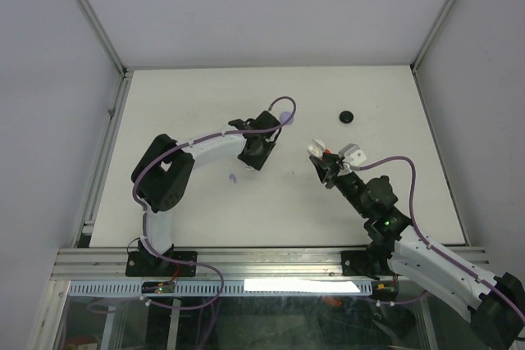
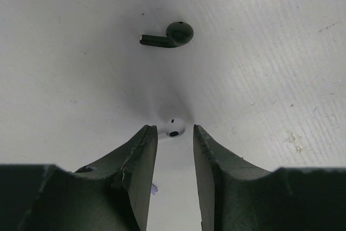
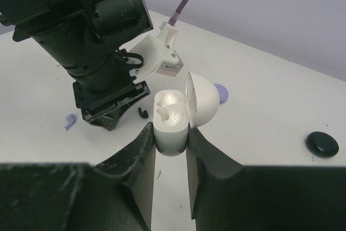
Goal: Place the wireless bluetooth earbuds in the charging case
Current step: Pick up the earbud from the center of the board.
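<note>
White table [image 1: 197,96]: R end effector [image 3: 171,134] grips open charging case [image 3: 172,116].

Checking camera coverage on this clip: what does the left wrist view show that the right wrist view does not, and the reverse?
Only the left wrist view: a white earbud lying on the table at the tips of the left claw, whose jaws stand apart.
Only the right wrist view: the open white charging case gripped in the right claw, a black round case and a lilac earbud.
Both: the black earbud, the left claw and the table.
</note>
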